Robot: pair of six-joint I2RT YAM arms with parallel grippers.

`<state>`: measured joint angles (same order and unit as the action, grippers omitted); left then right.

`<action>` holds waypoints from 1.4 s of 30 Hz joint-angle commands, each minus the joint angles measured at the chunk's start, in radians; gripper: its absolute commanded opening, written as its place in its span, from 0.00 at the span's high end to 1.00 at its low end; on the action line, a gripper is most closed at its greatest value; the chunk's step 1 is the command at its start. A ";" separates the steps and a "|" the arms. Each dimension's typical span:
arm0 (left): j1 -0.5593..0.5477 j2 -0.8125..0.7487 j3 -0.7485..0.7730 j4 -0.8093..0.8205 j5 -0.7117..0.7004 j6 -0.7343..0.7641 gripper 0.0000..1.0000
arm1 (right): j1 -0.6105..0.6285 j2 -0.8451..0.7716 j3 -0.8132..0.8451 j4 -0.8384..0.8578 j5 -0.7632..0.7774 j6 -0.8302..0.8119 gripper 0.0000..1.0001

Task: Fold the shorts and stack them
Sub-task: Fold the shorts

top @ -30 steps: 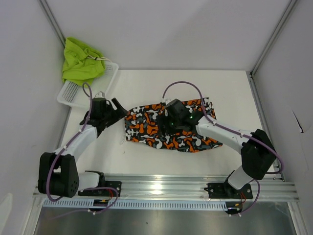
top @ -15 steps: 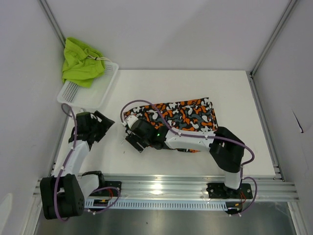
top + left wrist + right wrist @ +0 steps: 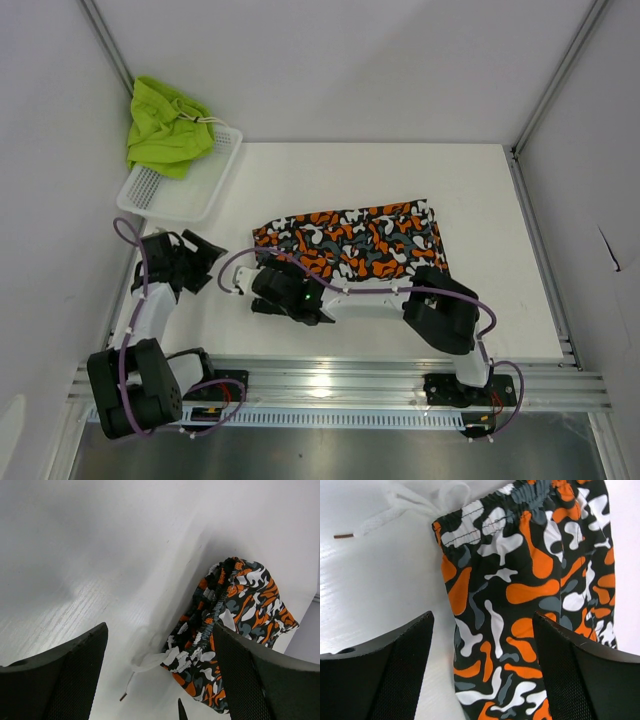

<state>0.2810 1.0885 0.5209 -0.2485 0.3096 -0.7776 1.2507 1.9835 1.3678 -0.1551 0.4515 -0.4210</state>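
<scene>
The camo shorts (image 3: 360, 238) lie flat and folded at the table's middle, waistband to the left. My right gripper (image 3: 265, 285) is open and hovers over their near left corner. In the right wrist view the camo shorts (image 3: 520, 580) fill the gap of the right gripper (image 3: 483, 615), and the white drawstring (image 3: 395, 505) trails left. My left gripper (image 3: 203, 258) is open and empty, left of the shorts and apart from them. The left wrist view has the left gripper (image 3: 159, 630) above the table, with the waistband (image 3: 235, 600) and the drawstring (image 3: 150, 661) ahead. The lime green shorts (image 3: 165, 125) lie bunched over the basket's far end.
A white mesh basket (image 3: 195, 185) stands at the far left corner of the table. Grey walls and metal posts close in the left, back and right. A metal rail (image 3: 330, 385) runs along the near edge under the arm bases.
My right gripper swept left across the camo shorts to their near left corner. My left gripper drew back left and nearer. The shorts now lie much as before.
</scene>
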 commanded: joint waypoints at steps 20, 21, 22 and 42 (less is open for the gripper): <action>0.037 0.024 -0.001 0.052 0.085 0.037 0.14 | 0.024 0.222 0.047 0.328 0.167 -0.274 0.77; 0.035 0.030 -0.005 0.057 0.092 0.035 0.14 | 0.023 0.210 0.028 0.359 0.167 -0.265 0.84; 0.034 0.039 -0.002 0.060 0.100 0.034 0.14 | 0.021 0.184 -0.007 0.405 0.162 -0.259 0.93; -0.244 0.093 0.013 0.167 0.123 -0.120 0.12 | -0.103 -0.060 -0.151 0.384 -0.184 0.152 1.00</action>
<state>0.0563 1.1564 0.5198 -0.1493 0.4042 -0.8383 1.1572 1.9751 1.2324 0.1989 0.3363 -0.3618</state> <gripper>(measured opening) 0.880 0.009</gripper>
